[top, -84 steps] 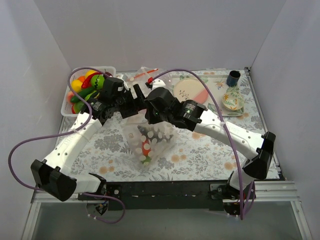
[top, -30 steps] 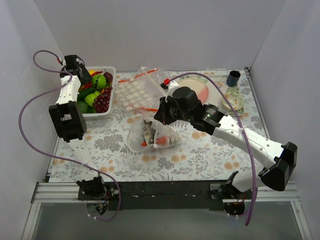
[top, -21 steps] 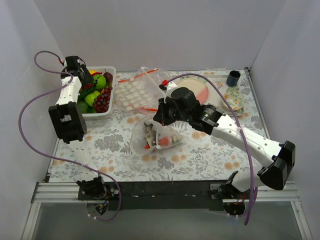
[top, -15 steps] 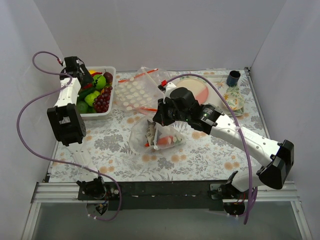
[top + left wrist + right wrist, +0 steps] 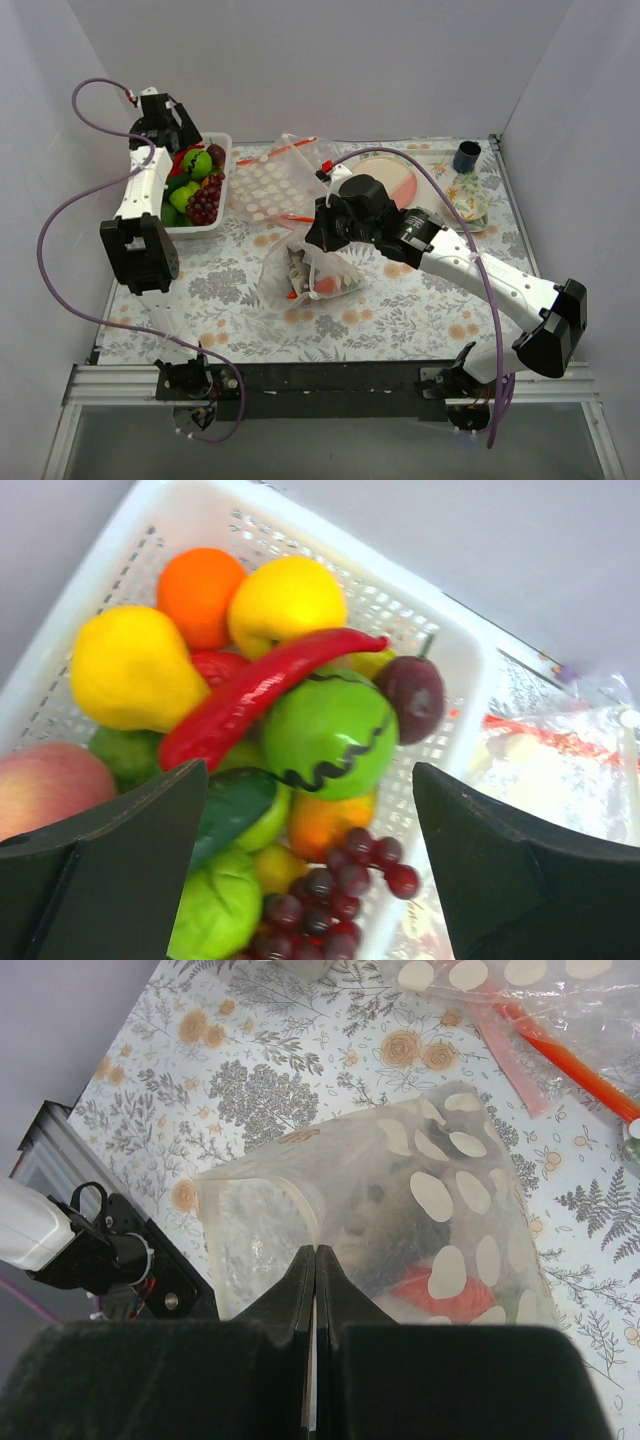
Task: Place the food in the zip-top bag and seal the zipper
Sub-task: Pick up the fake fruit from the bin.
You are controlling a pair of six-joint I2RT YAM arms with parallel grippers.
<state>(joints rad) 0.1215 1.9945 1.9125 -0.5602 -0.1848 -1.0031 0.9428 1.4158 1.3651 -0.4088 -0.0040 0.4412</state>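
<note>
Basket (image 5: pixel 468 665) beneath left gripper (image 5: pixel 310 775), fingers (image 5: pixel 110 870) spread — right gripper (image 5: pixel 315 1255), angled down, pinches zip-top bag (image 5: pixel 400 1195).

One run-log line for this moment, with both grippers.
left gripper: open above basket | right gripper: shut on bag edge | bag: food inside

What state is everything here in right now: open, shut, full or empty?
Left jaws: open, nothing between them, above the basket.
Right jaws: shut on the zip-top bag's edge.
Zip-top bag: lifted by that edge, some food inside, mouth looks unsealed.
Basket: heaped with toy fruit.
Second bag: lying flat on the table.
</note>
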